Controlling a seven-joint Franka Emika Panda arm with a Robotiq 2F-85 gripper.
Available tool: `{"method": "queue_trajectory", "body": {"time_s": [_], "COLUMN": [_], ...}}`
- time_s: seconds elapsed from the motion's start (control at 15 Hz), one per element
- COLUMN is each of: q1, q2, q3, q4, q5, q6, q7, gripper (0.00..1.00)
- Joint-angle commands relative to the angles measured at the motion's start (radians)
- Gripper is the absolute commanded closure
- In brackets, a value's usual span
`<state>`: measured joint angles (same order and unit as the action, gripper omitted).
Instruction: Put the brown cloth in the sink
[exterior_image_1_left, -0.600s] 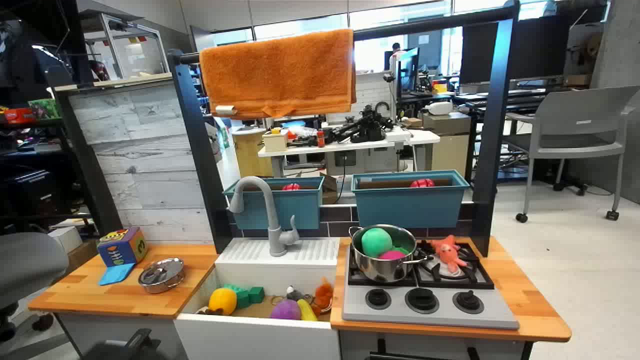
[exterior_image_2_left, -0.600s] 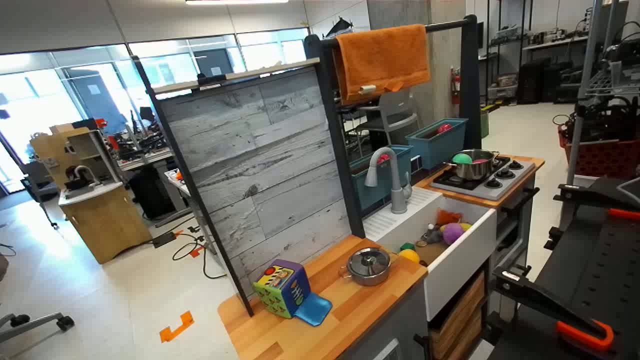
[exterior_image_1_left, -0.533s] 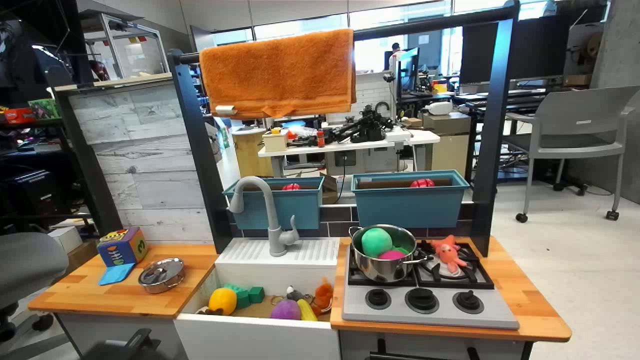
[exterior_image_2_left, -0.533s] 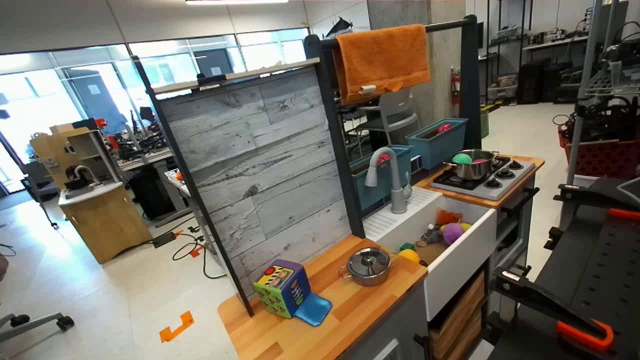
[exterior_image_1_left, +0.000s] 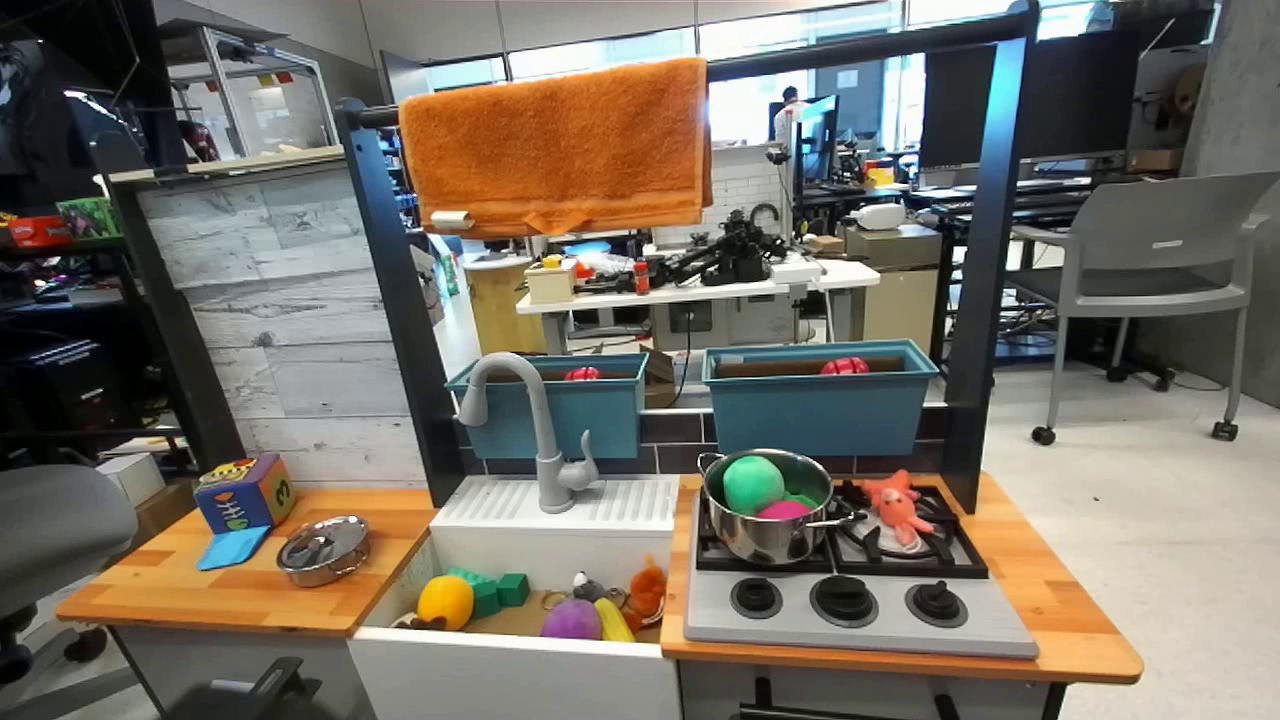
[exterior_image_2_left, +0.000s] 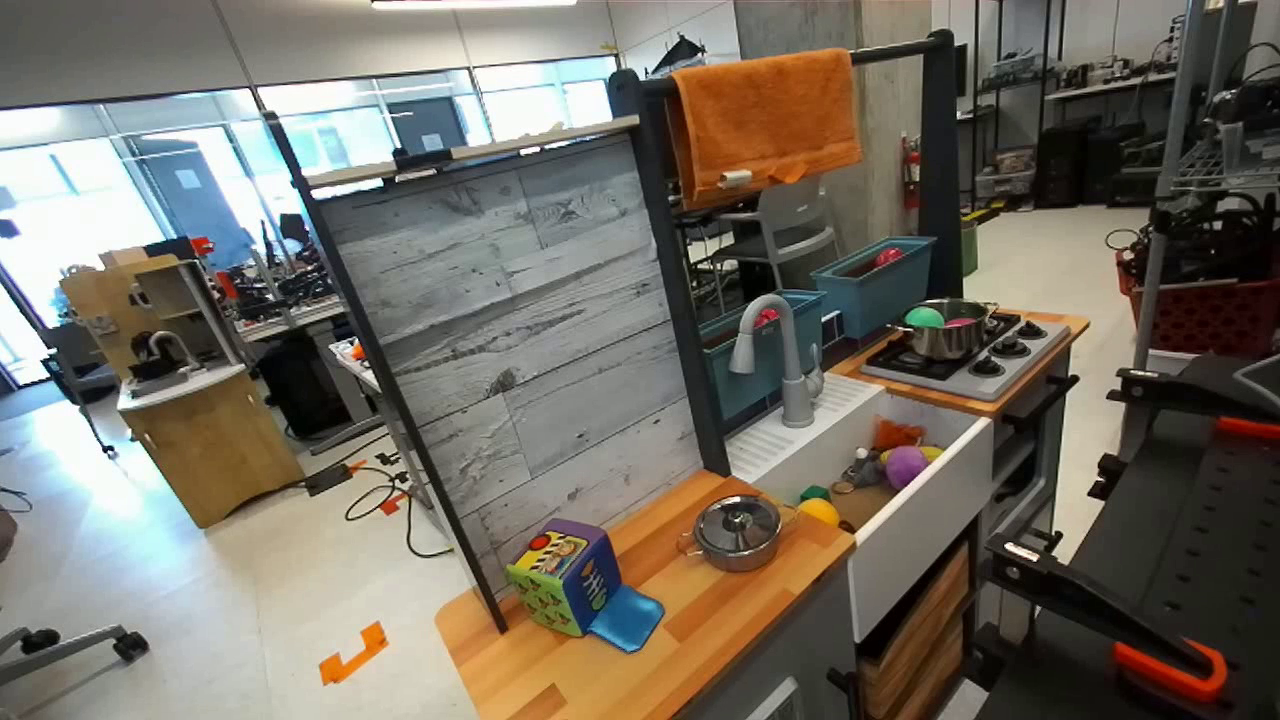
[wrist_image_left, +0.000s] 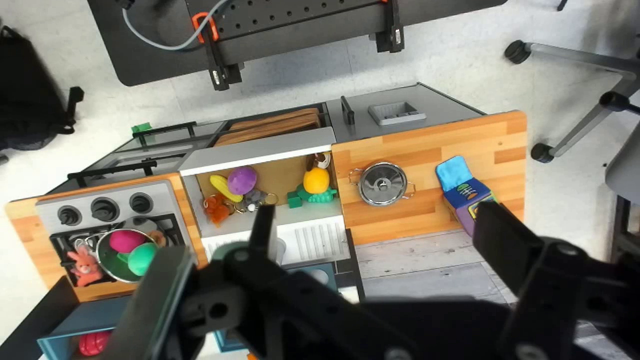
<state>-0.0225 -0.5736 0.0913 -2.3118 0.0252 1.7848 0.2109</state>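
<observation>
Sitting well to the left of the sink (exterior_image_1_left: 515, 678) in an exterior view, a fabric activity cube (exterior_image_1_left: 243, 493) rests on the wooden counter (exterior_image_1_left: 130, 597), its blue flap (exterior_image_1_left: 233, 548) spread beside it. Also left of the sink, but nearer, stands a lidded steel pot (exterior_image_1_left: 323, 552). Inside the sink, from left to right, lie a yellow-orange ball (exterior_image_1_left: 445, 602), a green block (exterior_image_1_left: 513, 589), a purple ball (exterior_image_1_left: 571, 620), a yellow oblong toy (exterior_image_1_left: 613, 621) and an orange plush toy (exterior_image_1_left: 648, 588). A grey gooseneck faucet (exterior_image_1_left: 543, 420) rises from the sink's back ledge (exterior_image_1_left: 645, 505). Above the sink, well apart from it, the orange-brown terry towel (exterior_image_1_left: 560, 150) hangs folded over a black rail (exterior_image_1_left: 860, 47). Right of the sink, a steel stockpot (exterior_image_1_left: 765, 542) holding a green ball (exterior_image_1_left: 753, 486) and a pink ball (exterior_image_1_left: 783, 510) stands on a toy stovetop (exterior_image_1_left: 800, 632); farther right of the sink, a coral plush toy (exterior_image_1_left: 898, 503) lies on the same stovetop. In the wrist view, the gripper (wrist_image_left: 365, 240) appears below the sink, released, its fingers (wrist_image_left: 505, 244) parted wide.
</observation>
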Motion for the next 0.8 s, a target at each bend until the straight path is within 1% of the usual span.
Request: {"method": "queue_trajectory", "body": {"time_s": [0.0,0.33,0.53,0.73], "q1": [0.006,0.006,0.005,-0.011], "q2": [0.001,0.001,0.002,0.053], "q3": [-0.005,-0.005,-0.011,-0.017], "q4": [0.002,0.002,-0.032,-0.049], "q5": [-0.003,-0.003,0.045,0.087], "q6": [-0.002,-0.002,0.125,0.289], "q7": [0.002,0.002,0.036,0.097], "gripper": [0.0,0.0,0.0,0.0]}}
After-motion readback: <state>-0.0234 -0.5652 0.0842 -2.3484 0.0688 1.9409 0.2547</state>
